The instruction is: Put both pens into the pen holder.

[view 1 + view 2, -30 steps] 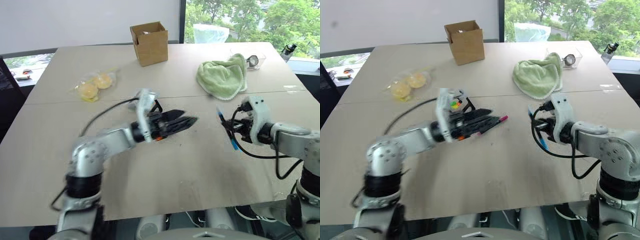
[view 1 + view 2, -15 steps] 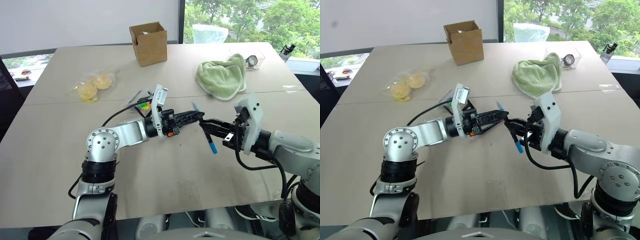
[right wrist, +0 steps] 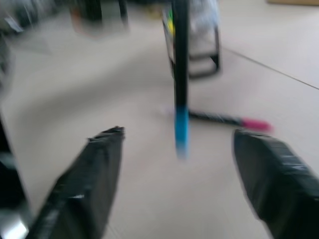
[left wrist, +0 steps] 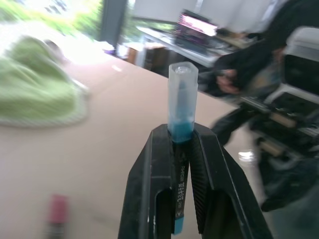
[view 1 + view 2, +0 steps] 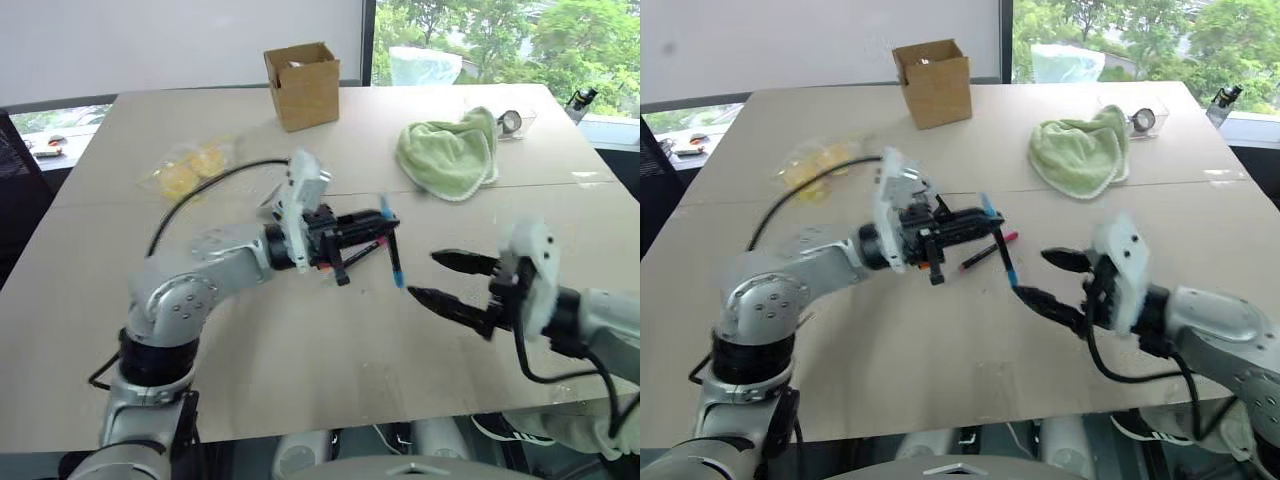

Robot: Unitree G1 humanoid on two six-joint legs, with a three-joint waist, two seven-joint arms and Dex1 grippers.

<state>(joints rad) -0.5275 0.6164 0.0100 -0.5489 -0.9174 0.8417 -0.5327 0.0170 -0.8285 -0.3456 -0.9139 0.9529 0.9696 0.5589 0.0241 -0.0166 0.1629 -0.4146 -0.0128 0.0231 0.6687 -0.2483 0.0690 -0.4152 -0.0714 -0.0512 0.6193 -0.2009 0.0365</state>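
Pens are the things to be put away, and they are in two different places. The blue pen [image 5: 390, 243] has a black barrel and blue ends; the left gripper [image 5: 378, 232] is clenched on it and holds it nearly upright above the table [image 5: 300, 370], close to the centre of the picture. In the left wrist view the two black fingers [image 4: 152, 199] press on the barrel, and a clear cap with blue inside stands out above them. Small white writing runs along the barrel there, but it is too small to read.

The pink pen [image 5: 989, 250] lies flat on the table just under the left gripper, its pink end pointing to about 2 o'clock. The right wrist view shows it lying behind the hanging blue pen, and also the pen holder [image 3: 197, 37], blurred, with a black frame and clear sides, standing on the table beyond both pens. In the head views the left arm mostly hides the holder.

The right gripper [image 5: 450, 280] is released, fingers wide apart and holding nothing, at about 4 o'clock from the blue pen.

A brown cardboard box [image 5: 302, 85] stands at 12 o'clock, and a green towel [image 5: 447, 152] at 2 o'clock.
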